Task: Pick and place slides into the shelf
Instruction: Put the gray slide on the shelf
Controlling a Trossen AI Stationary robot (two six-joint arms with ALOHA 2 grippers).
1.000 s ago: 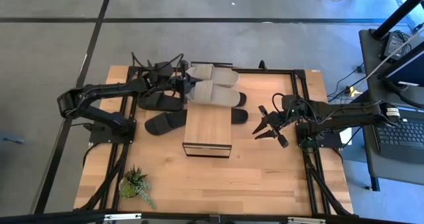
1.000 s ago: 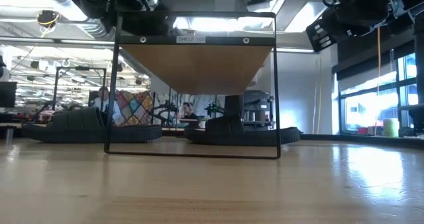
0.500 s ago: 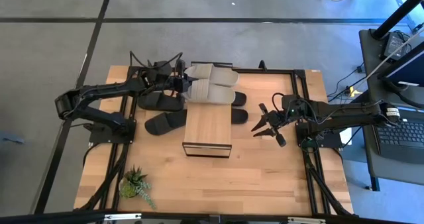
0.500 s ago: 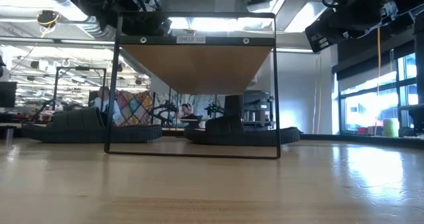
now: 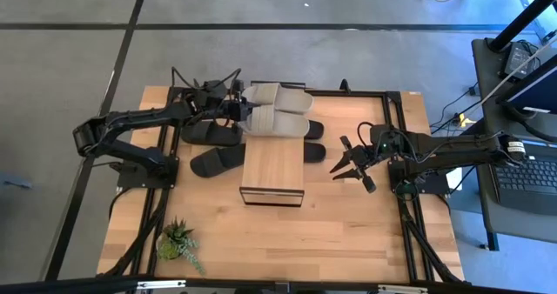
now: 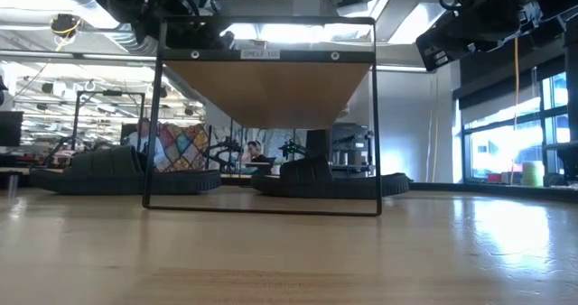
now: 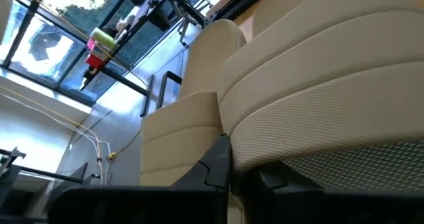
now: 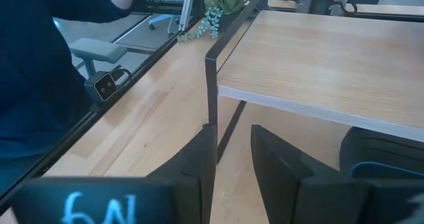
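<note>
Two beige slides lie side by side on the far end of the shelf's [image 5: 273,168] wood top: a far one [image 5: 280,96] and a near one [image 5: 278,123]. My left gripper [image 5: 240,113] reaches in from the table's left and is shut on the near beige slide [image 7: 318,105]. Black slides rest on their soles on the table, two left of the shelf [image 5: 209,134] [image 5: 218,161] and two showing at its right edge [image 5: 312,130] [image 5: 314,152]. My right gripper [image 5: 348,166] hovers open, right of the shelf, touching nothing. My left gripper has the near beige slide by the end that faces the table's left [image 7: 265,151]. One finger [image 7: 215,164] sits in the gap between the two beige slides, the other [image 7: 285,181] inside the near slide's opening, under its strap. The fingers come level from the left. The slide lies flat on the shelf top.
A small green potted plant [image 5: 177,240] stands near the table's near left corner. The shelf's thin dark frame [image 6: 267,115] stands open underneath, with black slides [image 6: 117,174] [image 6: 325,174] behind it. A person's dark sleeve [image 8: 33,58] shows beyond the table edge in the right wrist view.
My left gripper has barely moved the near beige slide, which still lies parallel to and against the far beige slide. The right gripper has barely shifted.
</note>
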